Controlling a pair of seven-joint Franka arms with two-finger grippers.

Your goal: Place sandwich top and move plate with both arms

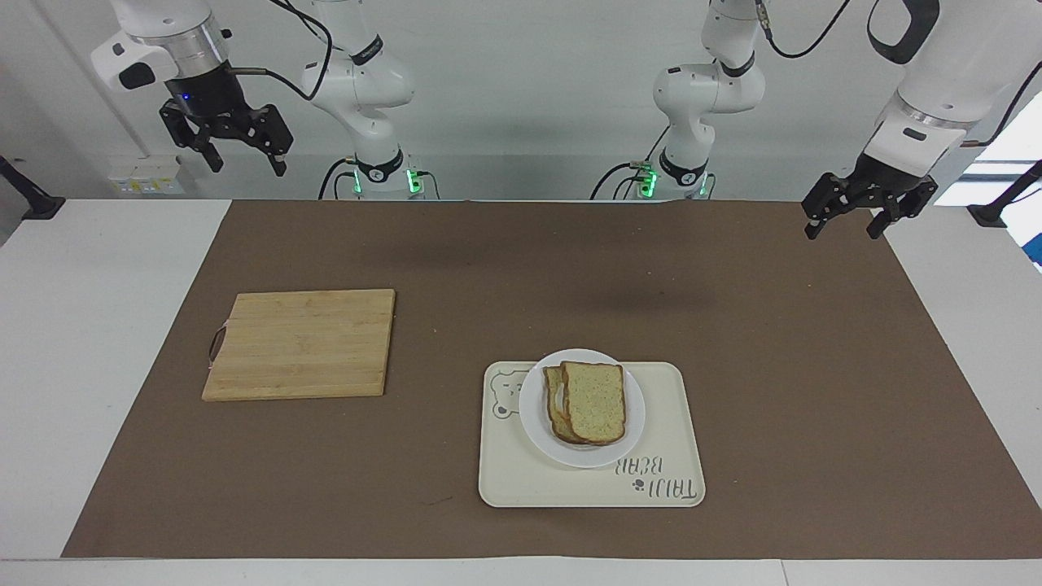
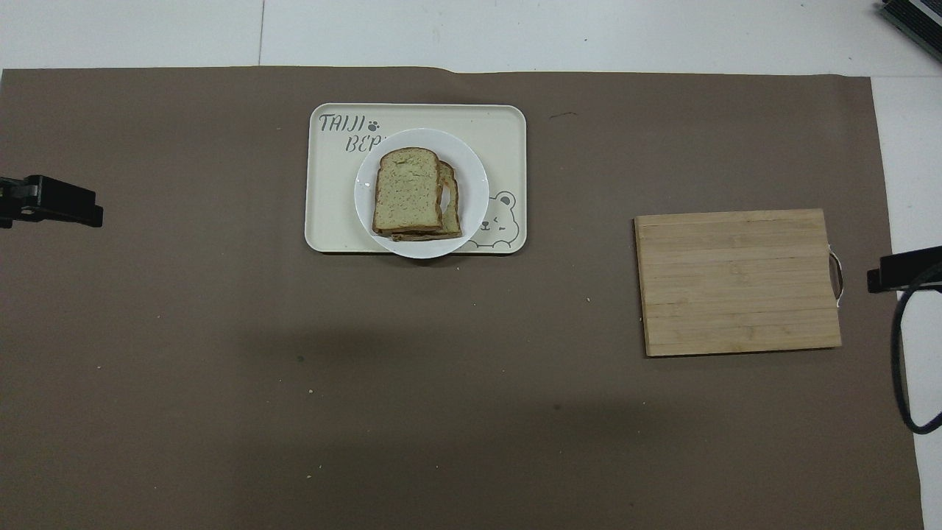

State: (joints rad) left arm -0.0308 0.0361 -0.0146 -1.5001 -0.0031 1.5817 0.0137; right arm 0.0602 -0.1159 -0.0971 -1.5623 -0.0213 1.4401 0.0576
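Observation:
The sandwich top [image 1: 596, 400], a pale speckled slice with a brown crust, lies on a stack of darker bread on the small white plate [image 1: 631, 430]. From overhead the sandwich top [image 2: 407, 190] sits a little askew on the slice below, and the plate [image 2: 471, 184] stands on a cream tray. My left gripper [image 1: 841, 230] hangs open and empty in the air over the mat's corner at the left arm's end. One of its fingers [image 2: 66, 207] shows in the overhead view. My right gripper [image 1: 248, 163] waits open and empty, high above the right arm's end.
The cream tray [image 1: 672, 391] with a bear drawing lies on the brown mat [image 1: 773, 366], farther from the robots than the wooden cutting board [image 1: 301, 343]. That board sits toward the right arm's end. A black cable [image 2: 901, 353] loops beside the board.

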